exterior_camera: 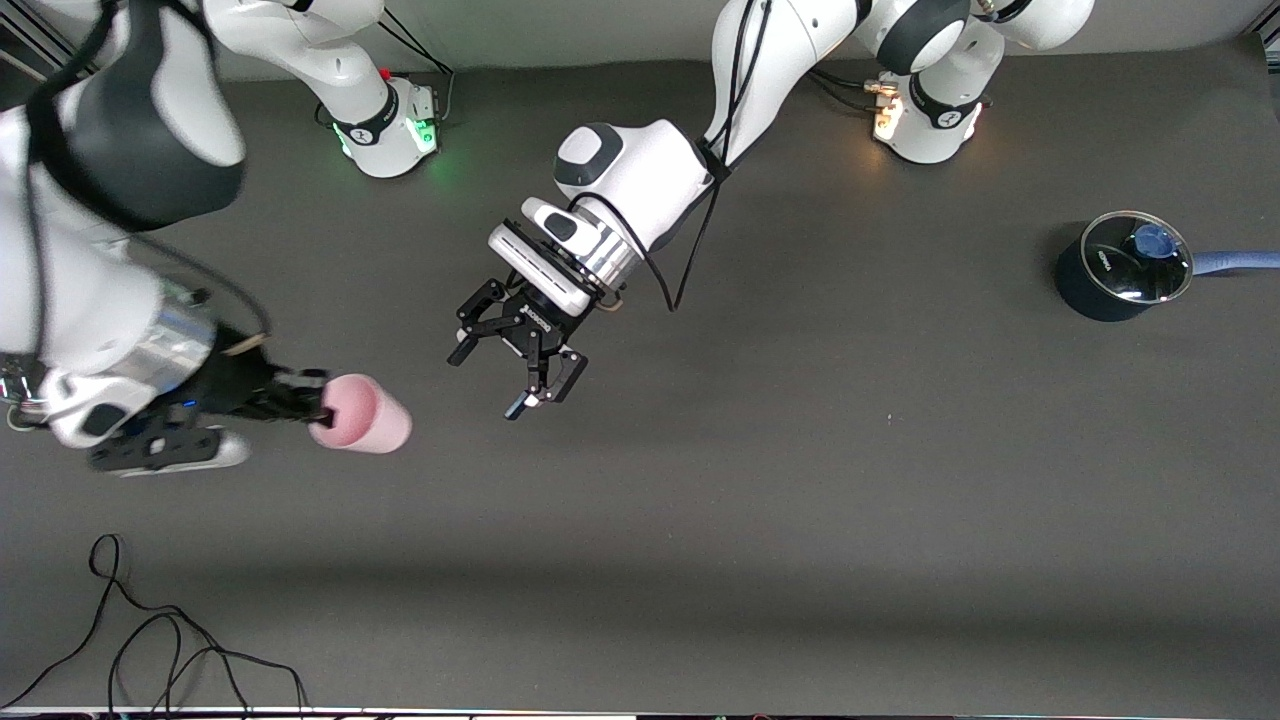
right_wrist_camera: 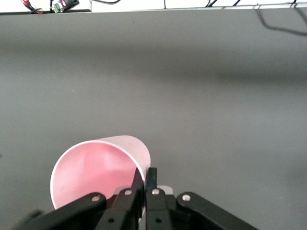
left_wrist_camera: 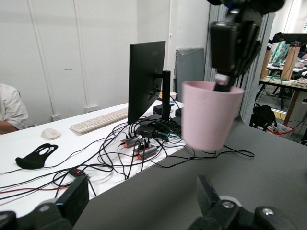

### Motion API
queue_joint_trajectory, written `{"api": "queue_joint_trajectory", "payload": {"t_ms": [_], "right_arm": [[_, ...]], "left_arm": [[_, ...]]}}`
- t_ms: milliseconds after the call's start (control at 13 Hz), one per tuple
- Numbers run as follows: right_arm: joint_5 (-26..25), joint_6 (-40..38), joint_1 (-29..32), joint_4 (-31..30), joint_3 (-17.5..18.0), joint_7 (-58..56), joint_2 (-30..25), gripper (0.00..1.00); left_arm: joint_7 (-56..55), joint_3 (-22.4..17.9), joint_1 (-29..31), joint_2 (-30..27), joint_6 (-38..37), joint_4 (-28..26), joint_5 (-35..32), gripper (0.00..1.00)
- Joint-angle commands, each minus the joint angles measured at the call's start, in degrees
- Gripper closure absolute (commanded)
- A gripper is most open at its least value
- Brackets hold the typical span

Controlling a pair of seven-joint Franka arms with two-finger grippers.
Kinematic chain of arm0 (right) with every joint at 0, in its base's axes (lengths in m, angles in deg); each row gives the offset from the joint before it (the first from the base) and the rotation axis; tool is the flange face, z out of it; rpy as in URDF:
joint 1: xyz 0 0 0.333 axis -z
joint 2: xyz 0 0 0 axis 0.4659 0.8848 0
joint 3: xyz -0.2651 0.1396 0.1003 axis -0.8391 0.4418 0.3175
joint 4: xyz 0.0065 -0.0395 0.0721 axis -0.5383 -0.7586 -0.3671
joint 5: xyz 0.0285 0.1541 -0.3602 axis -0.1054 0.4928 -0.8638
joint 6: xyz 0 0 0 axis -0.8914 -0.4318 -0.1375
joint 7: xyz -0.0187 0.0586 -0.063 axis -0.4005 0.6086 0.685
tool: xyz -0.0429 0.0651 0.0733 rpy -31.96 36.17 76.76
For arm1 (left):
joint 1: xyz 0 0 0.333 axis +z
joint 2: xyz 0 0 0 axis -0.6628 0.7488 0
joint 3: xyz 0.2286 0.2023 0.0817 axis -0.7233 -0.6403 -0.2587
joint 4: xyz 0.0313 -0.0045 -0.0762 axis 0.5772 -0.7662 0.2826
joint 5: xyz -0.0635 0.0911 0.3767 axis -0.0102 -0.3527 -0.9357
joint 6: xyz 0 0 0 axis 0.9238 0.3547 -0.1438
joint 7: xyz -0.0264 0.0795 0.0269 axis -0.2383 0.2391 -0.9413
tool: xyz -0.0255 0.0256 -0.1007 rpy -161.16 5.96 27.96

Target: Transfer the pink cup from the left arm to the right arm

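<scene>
The pink cup point(exterior_camera: 365, 415) hangs tilted on its side over the right arm's end of the table. My right gripper point(exterior_camera: 318, 402) is shut on its rim, one finger inside and one outside, as the right wrist view shows on the cup point(right_wrist_camera: 96, 167) and the gripper point(right_wrist_camera: 145, 178). My left gripper point(exterior_camera: 487, 385) hovers open over the middle of the table, a short gap away from the cup's base, with nothing between its fingers. From the left wrist the cup point(left_wrist_camera: 211, 115) appears upright ahead of the open left gripper point(left_wrist_camera: 141, 196), held from above by the right gripper point(left_wrist_camera: 225, 79).
A dark blue pot point(exterior_camera: 1120, 265) with a glass lid and blue handle stands toward the left arm's end of the table. A black cable point(exterior_camera: 150, 640) loops along the table edge nearest the front camera. A desk with a monitor point(left_wrist_camera: 146, 79) stands off the table.
</scene>
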Motion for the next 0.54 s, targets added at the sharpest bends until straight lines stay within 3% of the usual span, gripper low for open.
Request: {"api": "queue_joint_trajectory", "payload": {"t_ms": [0,153,307,460], "right_arm": [[1.4,-1.5,4.7,-0.4,0.3,-12.1,0.2,1.00],[1.3,-1.7,9.1,-0.8,0.3,-20.3,1.6,1.00],[-1.1,-1.5,12.5,-2.1,-0.1,-29.3,3.0,1.00],[-7.8,-0.1,13.6,-2.2,-0.6,-30.1,5.8,1.00]], "left_arm": [[-1.8,-0.4,2.5,-2.1,-0.1,-3.4,-1.1,0.00],[-1.7,-0.1,6.1,-2.1,-3.3,-3.5,-3.8,0.00],[-1.6,-0.2,11.4,-3.7,-15.4,-3.4,-6.8,0.00],[-1.6,-0.2,17.1,-6.1,-28.1,-3.4,-11.2,0.00]]}}
